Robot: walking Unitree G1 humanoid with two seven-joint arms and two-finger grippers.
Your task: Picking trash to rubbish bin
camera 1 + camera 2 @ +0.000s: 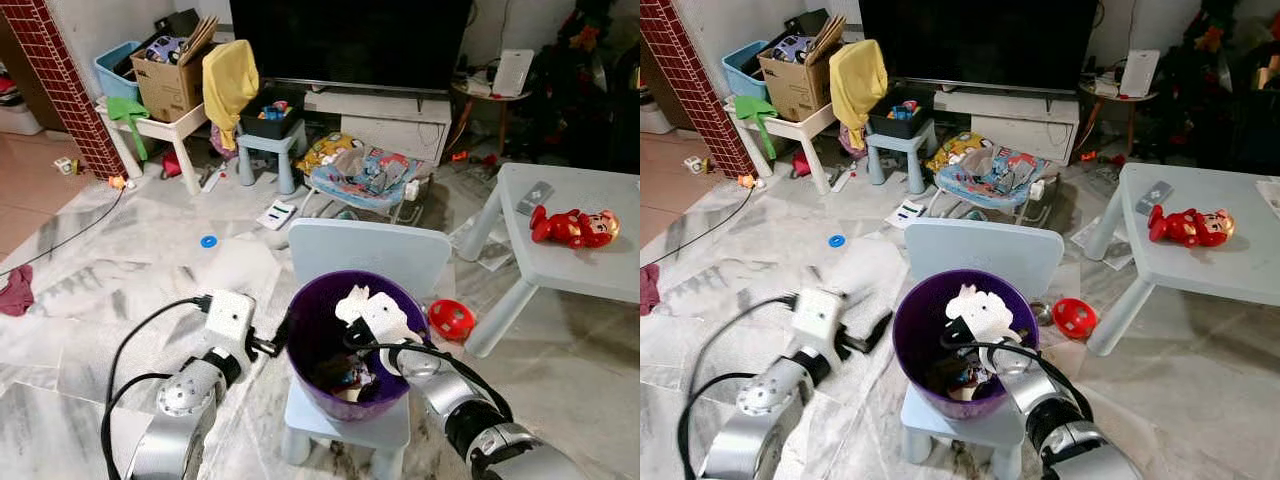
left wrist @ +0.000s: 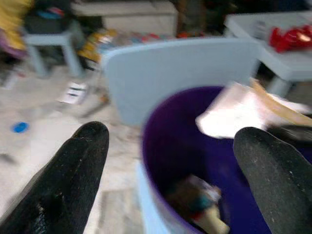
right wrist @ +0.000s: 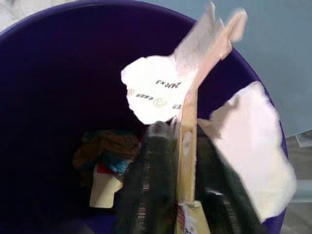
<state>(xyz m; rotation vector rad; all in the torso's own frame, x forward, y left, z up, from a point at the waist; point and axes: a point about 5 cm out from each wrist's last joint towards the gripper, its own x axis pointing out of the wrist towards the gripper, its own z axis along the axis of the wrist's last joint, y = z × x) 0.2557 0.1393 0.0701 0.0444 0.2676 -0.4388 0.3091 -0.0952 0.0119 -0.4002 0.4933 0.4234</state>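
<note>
A purple rubbish bin [image 1: 318,300] stands on the seat of a small light blue chair [image 1: 370,250] right in front of me. My right gripper [image 1: 365,335] is over the bin's mouth, shut on a torn piece of white card [image 3: 156,90] that stands upright between its fingers. Crumpled wrappers and other trash [image 3: 105,161] lie at the bin's bottom. My left gripper [image 1: 275,340] is open beside the bin's left rim, fingers [image 2: 83,161] spread wide with nothing in them.
A red ball [image 1: 451,319] lies on the floor right of the chair. A grey table [image 1: 560,265] with a red toy [image 1: 573,227] stands at the right. Clutter, a baby bouncer [image 1: 365,175] and a stool fill the back; a blue ring [image 1: 208,241] lies on the marble floor.
</note>
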